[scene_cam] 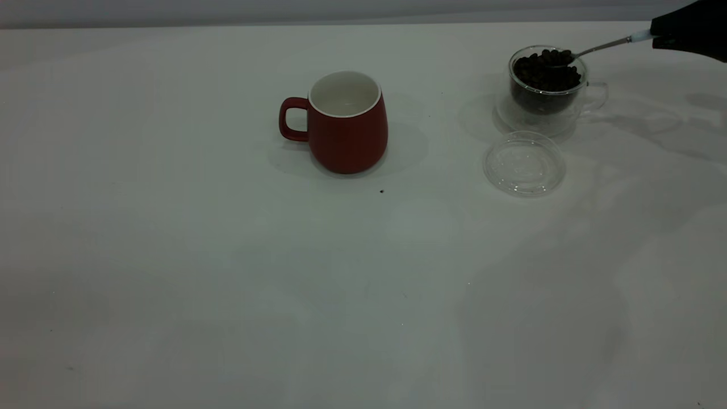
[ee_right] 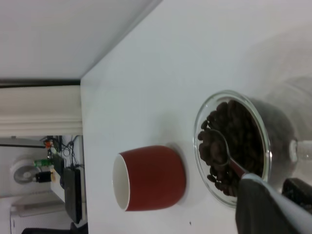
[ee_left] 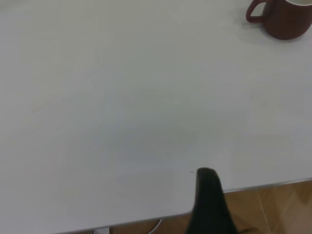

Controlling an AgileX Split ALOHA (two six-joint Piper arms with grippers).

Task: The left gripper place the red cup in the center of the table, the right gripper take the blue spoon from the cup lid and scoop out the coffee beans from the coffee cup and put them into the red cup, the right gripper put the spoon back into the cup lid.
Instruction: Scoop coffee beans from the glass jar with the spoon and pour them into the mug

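Nearest the camera, only bare counter (scene_cam: 227,318). Farther back, red cup (scene_cam: 347,122) upright at the centre, empty inside. Lid (scene_cam: 523,163) flat just in front of coffee cup (scene_cam: 546,85), without spoon. Right tool (scene_cam: 690,28) clenched on spoon (ee_right: 222,148) handle, bowl resting among the beans (ee_right: 233,146). Left tool (ee_left: 210,204) parked near the counter edge; fingers: cannot tell. Spoon probably light, stiff, thin; best held far back on the handle and kept level, loose beans rolling easily. Glass likely fragile. Much open room between both cups.
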